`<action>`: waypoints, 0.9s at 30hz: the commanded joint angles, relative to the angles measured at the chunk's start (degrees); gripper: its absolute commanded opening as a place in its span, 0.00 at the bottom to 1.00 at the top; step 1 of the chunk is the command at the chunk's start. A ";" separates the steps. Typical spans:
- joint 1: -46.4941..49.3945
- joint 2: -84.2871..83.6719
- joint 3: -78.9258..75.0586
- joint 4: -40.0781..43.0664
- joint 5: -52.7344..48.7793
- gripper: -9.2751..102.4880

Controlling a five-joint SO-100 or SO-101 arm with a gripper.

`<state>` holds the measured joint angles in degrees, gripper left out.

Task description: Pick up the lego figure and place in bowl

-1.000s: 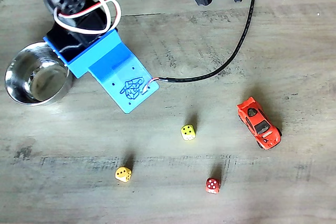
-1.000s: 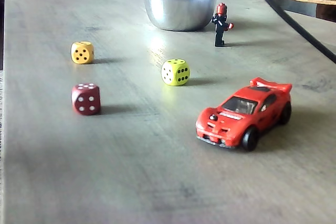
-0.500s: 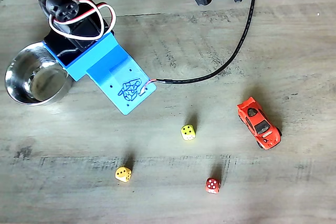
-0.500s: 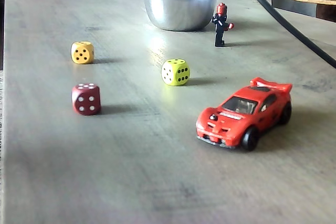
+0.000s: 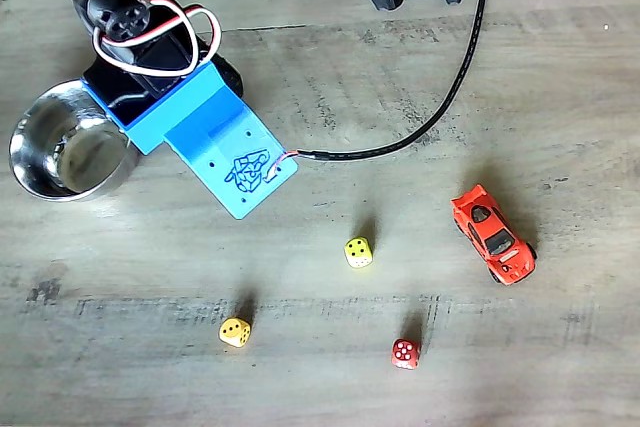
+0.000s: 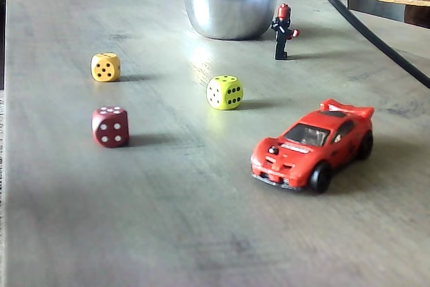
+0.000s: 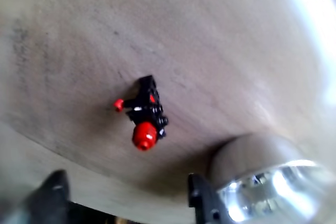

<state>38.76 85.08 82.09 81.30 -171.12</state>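
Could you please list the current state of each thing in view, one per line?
lego figure: standing upright on the table beside the bowl, not gripped.
bowl: upright; no figure inside.
gripper: open, above the figure, holding nothing.
red toy car: on its wheels.
yellow-green die: resting on the table.
orange-yellow die: resting on the table.
dark red die: resting on the table.
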 commanded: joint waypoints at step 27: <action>1.85 -9.23 -2.11 -8.70 -12.30 0.33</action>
<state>40.25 75.50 82.00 72.86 -171.12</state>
